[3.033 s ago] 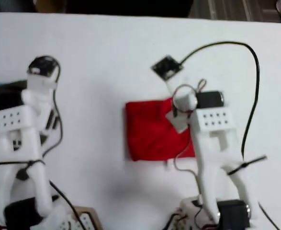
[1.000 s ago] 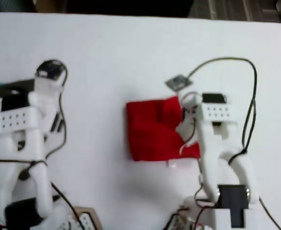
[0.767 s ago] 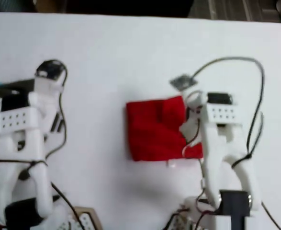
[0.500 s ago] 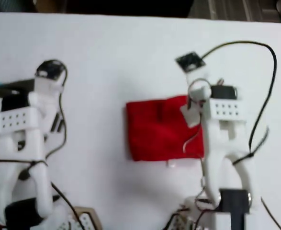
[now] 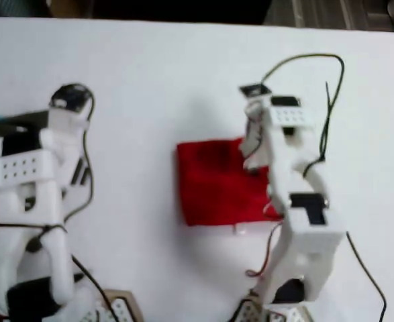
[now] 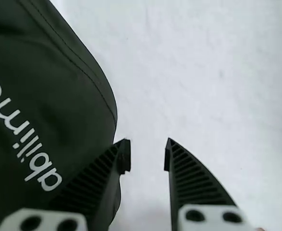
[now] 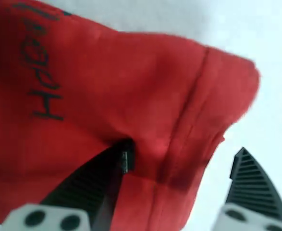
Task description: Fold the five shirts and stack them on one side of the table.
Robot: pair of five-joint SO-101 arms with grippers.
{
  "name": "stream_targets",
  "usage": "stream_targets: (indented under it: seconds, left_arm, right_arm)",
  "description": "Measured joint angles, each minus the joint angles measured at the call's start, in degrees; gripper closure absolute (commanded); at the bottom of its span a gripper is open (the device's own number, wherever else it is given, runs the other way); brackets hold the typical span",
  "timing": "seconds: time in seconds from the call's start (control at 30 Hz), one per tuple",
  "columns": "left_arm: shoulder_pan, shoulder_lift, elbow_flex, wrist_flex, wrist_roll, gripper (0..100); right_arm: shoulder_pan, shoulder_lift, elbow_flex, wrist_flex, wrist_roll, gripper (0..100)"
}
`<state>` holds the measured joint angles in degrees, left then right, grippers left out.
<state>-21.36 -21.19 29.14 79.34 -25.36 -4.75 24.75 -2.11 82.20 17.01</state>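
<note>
One red shirt (image 5: 217, 184) lies folded into a rough rectangle just right of the middle of the high view, flat on the white table (image 5: 150, 60). It is soft, light cloth that would likely sag and slide open if lifted by a single layer. A good hold would pinch through all the layers at a folded edge or corner, close to the tabletop.

The right gripper (image 7: 184, 156) stands over the shirt's right-hand edge with its jaws wide apart. One jaw is over the red fabric beside a seam, and the other hangs over bare table just past the hem. Nothing is clamped.

Near the left edge of the high view, the left gripper (image 6: 145, 151) hovers with its jaws a little apart, holding nothing. It sits just beside a dark shirt (image 6: 35, 96) with white lettering, which looks equally limp and likely to crease.
</note>
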Motion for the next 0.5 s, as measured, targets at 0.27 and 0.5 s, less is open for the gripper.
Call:
stream_targets:
  seconds: [0.27,0.5]
  left_arm:
    - [0.0,0.0,0.09,0.0,0.0,86]
    - [0.0,0.0,0.09,0.0,0.0,86]
  right_arm:
    - [-0.26,8.44,-9.49,6.42,-0.7,93.3]
    - [0.53,13.63,-16.53,9.85,-0.7,97.4]
